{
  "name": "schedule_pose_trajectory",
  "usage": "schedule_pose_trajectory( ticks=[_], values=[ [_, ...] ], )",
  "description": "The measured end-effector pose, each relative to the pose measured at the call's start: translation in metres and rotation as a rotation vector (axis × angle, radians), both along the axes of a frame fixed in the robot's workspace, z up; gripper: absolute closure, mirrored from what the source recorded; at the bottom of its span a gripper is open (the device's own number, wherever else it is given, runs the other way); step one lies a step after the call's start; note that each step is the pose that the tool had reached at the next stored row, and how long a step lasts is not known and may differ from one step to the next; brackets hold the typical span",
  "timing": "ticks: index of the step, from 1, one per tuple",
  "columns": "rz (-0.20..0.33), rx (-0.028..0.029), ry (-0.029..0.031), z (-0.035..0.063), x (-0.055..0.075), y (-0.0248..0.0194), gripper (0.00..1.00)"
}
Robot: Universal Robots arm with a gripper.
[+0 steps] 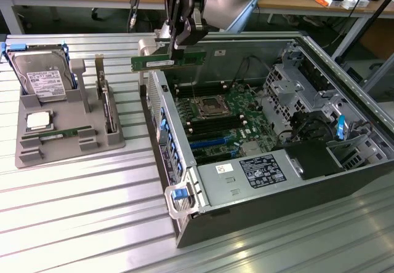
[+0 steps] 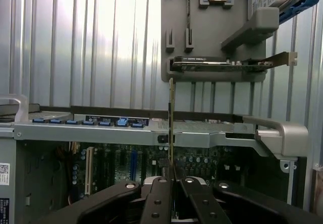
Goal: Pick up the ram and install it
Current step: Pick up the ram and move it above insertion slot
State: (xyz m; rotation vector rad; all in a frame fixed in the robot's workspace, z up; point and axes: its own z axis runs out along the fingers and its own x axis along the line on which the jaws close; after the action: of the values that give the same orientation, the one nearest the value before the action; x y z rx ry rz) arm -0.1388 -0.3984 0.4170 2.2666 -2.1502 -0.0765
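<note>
With the gripper (image 1: 175, 48) clamped on the ram (image 1: 148, 63) above the case wall (image 1: 165, 139), we could snag it there or miss the memory slots (image 1: 209, 127) if it tilts.

Open computer case (image 1: 277, 214) beside grey tray (image 1: 61, 150) holding hard drive (image 1: 40, 79).

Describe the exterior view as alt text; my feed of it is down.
A black robot gripper holds a long thin green RAM stick level above the edge of an open dark metal computer case. At the exterior view's left, a grey plastic tray carries a silver hard drive.
</note>
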Motion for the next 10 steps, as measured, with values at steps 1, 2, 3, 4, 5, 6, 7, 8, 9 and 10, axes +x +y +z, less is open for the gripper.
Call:
schedule_pose_trajectory(
  ticks=[1, 2, 3, 4, 5, 6, 7, 8, 9, 10],
  values=[
    [0.0, -0.0001, 0.0, 0.0, 0.003, 0.0, 0.88],
    [0.0, 0.0, 0.0, 0.0, 0.004, 0.0, 0.88],
    [0.0, 0.0, 0.0, 0.0, 0.005, 0.0, 0.88],
    [0.0, 0.0, 0.0, 0.0, 0.006, 0.0, 0.88],
    [0.0, -0.0001, 0.0, 0.0, 0.008, 0.0, 0.88],
    [0.0, -0.0001, 0.0, 0.0, 0.009, 0.0, 0.88],
    [0.0, -0.0001, 0.0, 0.0, 0.011, 0.0, 0.88],
    [0.0, -0.0001, 0.0, 0.0, 0.014, 0.0, 0.88],
    [0.0, 0.0, 0.0, 0.0, 0.015, 0.0, 0.88],
    [0.0, 0.0, 0.0, 0.0, 0.016, 0.0, 0.88]
  ],
)
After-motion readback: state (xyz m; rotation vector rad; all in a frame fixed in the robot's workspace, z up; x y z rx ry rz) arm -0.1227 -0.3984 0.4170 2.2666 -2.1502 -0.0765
